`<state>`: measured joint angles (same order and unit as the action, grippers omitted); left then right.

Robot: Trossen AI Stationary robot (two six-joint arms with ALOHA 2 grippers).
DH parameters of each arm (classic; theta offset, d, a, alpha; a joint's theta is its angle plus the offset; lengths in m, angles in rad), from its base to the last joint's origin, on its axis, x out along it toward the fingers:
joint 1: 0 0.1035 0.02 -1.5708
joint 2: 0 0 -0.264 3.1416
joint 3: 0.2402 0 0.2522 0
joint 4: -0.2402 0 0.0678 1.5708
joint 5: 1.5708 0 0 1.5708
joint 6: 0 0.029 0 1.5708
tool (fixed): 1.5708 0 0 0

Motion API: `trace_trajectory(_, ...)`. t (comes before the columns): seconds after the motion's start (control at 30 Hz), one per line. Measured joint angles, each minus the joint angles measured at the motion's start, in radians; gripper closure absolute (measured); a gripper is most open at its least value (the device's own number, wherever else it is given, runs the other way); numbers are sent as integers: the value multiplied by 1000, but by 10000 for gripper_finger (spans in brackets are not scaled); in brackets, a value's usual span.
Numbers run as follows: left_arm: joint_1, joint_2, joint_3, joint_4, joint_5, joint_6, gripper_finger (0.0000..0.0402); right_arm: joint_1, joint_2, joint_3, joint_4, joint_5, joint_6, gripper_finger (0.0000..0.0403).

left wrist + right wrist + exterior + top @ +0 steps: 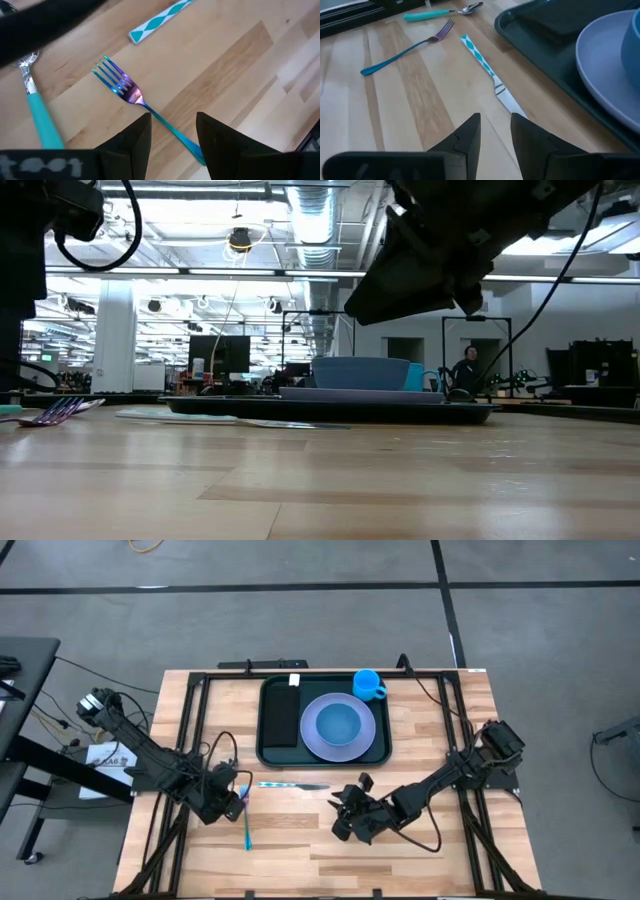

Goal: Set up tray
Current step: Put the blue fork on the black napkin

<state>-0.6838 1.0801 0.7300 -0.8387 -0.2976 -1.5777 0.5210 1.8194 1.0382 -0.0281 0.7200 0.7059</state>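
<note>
Spoon (37, 112) handle cut off (left wrist).

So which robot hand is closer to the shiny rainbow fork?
Left. The left gripper hovers right over the fork handle, jaws open. The right gripper sits farther off, past the knife, below the tray.

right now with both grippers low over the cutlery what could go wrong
1. The left gripper hangs open over the thin iridescent metal fork; lying flat on the wooden table, it may slip from a pinch.
2. The teal-handled spoon lies close beside the fork and could get nudged.
3. The right gripper is open near the teal-patterned knife, close to the dark green plastic tray, so it might bump the rim.
</note>
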Motion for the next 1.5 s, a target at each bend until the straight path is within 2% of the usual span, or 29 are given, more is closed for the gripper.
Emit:
trace_trajectory(0.3,-1,0,0,0,56,24,258,-22,0,0,44,20,-127,303)
trace_trajectory(0.5,-2,0,0,0,56,23,258,-33,0,0,76,94,-194,303)
trace_trajectory(0.83,-1,0,0,0,49,-56,258,-48,0,0,136,94,-303,303)
trace_trajectory(0.93,1,0,0,0,48,-71,258,-64,0,0,205,93,-380,303)
trace_trajectory(1.0,1,0,0,0,46,-76,258,-74,0,0,259,81,-427,303)
trace_trajectory(1.1,-2,0,0,0,22,-95,258,-77,0,0,286,4,-486,303)
trace_trajectory(1.3,-2,0,0,0,5,-48,258,-24,0,0,281,-103,-497,303)
trace_trajectory(1.5,-2,0,0,0,6,-18,258,64,0,0,229,-41,-497,303)
